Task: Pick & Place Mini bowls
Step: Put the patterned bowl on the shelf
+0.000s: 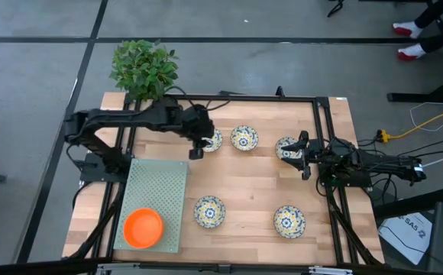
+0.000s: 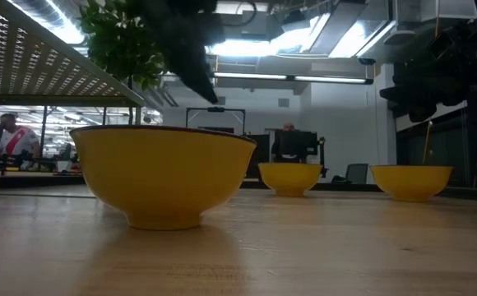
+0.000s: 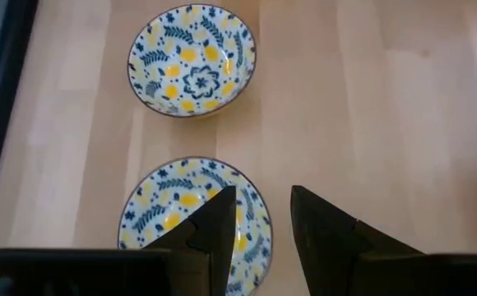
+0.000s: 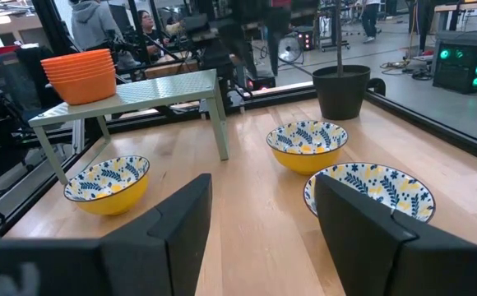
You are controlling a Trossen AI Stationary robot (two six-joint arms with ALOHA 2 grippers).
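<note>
Several white mini bowls with blue-and-yellow flowers stand on their bases on the wooden table: three in a far row [image 1: 244, 138] and two near the front [image 1: 209, 211], [image 1: 289, 221]. A stack of orange mini bowls [image 1: 143, 228] sits on a green perforated rack [image 1: 160, 191]. My left gripper [image 3: 263, 222] hovers open over the leftmost bowl of the far row [image 3: 181, 210], one finger above its inside, the other past its rim. My right gripper [image 4: 263, 214] waits open at the table's right, beside the row's right bowl [image 4: 370, 191].
A potted plant [image 1: 143, 69] in a black pot [image 4: 341, 90] stands at the far left corner. A black frame [image 1: 324, 122] rims the table. Bare wood lies in the middle between the two rows of bowls. People sit in the room beyond the table.
</note>
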